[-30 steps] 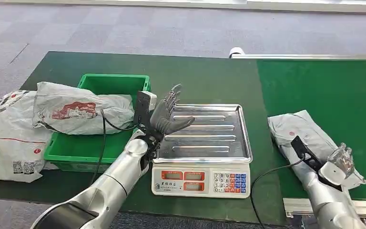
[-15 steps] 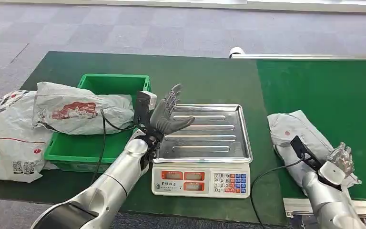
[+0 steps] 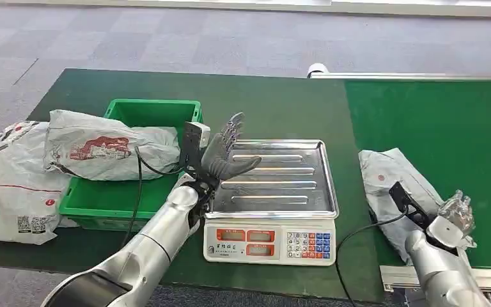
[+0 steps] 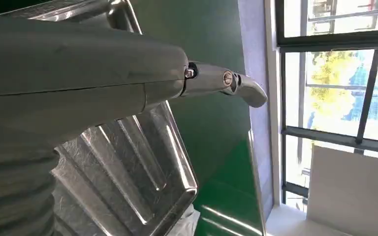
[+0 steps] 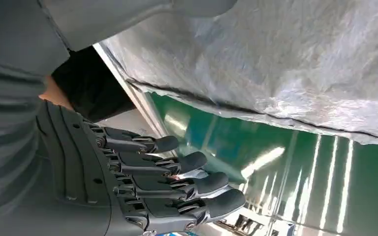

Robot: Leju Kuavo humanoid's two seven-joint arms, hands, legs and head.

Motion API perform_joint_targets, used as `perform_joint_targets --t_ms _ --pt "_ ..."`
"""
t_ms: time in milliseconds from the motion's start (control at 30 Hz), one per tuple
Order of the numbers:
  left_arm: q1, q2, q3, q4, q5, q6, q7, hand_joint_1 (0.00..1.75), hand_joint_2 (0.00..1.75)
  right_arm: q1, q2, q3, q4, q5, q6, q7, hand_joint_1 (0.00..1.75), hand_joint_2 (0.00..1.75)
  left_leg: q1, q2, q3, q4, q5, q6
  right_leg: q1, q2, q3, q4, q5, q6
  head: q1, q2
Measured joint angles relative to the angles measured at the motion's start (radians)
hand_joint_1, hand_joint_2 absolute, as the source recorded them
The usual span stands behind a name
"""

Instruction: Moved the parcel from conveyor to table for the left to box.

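— What are the fingers (image 5: 177,189) on the right hand (image 3: 457,216) doing?

— They're straight and a little apart, holding nothing. The parcel (image 3: 399,188) lies just past them, on the thumb side as the wrist view has it, but I can't tell whether the hand touches it.

— And the parcel itself, where is it?

— On the near left edge of the conveyor (image 3: 447,121), a grey crumpled bag lying slantwise, its near end under the right hand and its left side hanging a bit over the seam with the bench (image 3: 275,105).

— The left hand (image 3: 225,153)?

— Raised and open, fingers spread and pointing up, over the left edge of the scale (image 3: 272,198). Nothing in it. Its thumb reaches out above the steel tray.

— What's around that?

— The scale stands on the bench just beside the conveyor, keypad facing the robot. Left of it is a green bin (image 3: 134,169) with a grey bag (image 3: 109,147) lying across its top. More bags (image 3: 13,185) are heaped at the bench's left end, touching the bin.
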Motion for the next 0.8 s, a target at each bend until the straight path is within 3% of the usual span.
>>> perform_joint_targets --t_ms 800 --pt "0.000 0.000 0.001 0.000 0.000 0.000 0.000 0.00 1.75 0.000 0.000 0.000 0.000 0.000 0.000 0.000 0.00 1.75 0.000 0.000 0.000 0.000 0.000 0.000 0.000 0.000 0.000 0.000 0.000 0.000 0.000 0.000"
